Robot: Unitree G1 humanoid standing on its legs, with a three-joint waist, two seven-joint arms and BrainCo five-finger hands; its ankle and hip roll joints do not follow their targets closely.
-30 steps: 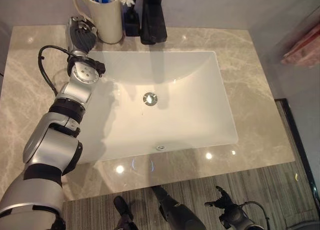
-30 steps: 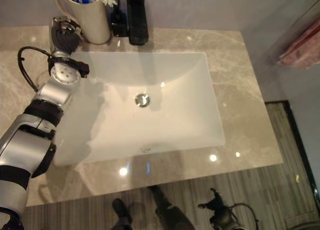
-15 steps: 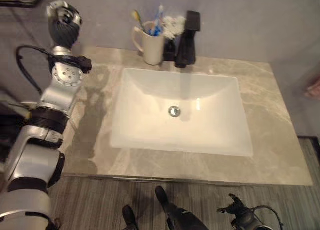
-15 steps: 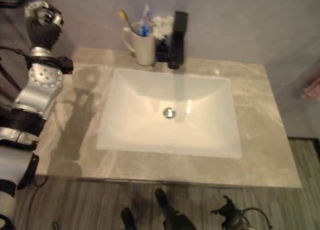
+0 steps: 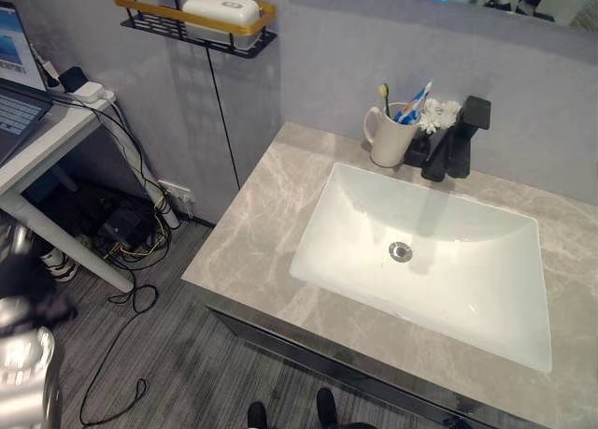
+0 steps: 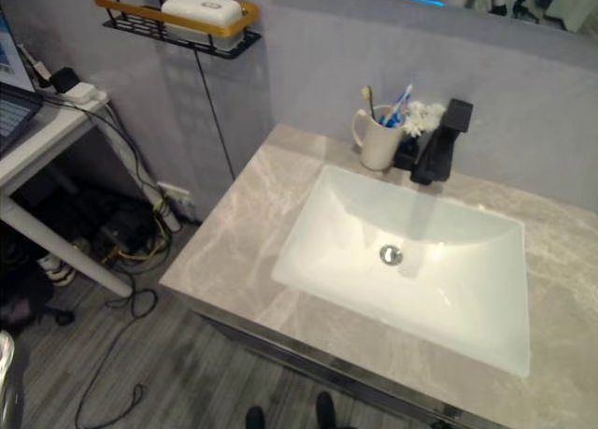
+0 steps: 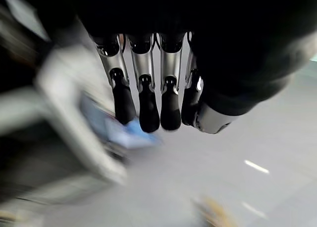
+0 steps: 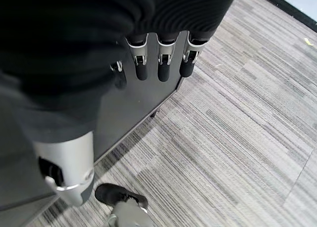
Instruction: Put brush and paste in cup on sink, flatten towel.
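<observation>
A cream cup point(image 5: 386, 139) stands upright at the back of the marble counter point(image 5: 252, 233), left of the black tap point(image 5: 453, 144). In the cup stand a toothbrush point(image 5: 385, 94) and a blue and white paste tube point(image 5: 414, 105). The white basin point(image 5: 448, 261) in front of them holds nothing. My left hand point(image 7: 148, 93) hangs far from the cup with its fingers curled and nothing in it. Low beside the dark cabinet front point(image 8: 138, 108), my right hand point(image 8: 158, 64) has relaxed fingers and holds nothing.
A gold-rimmed wire shelf point(image 5: 192, 18) on the wall carries a white rounded object point(image 5: 220, 8). A white desk point(image 5: 37, 139) with a laptop stands to the left, with cables point(image 5: 131, 233) on the floor under it. White flowers point(image 5: 437, 114) sit next to the cup.
The whole picture has swung left and pulled back, so the camera moved. My left arm, beside the cup before, is now far out at the left, away from the counter.
</observation>
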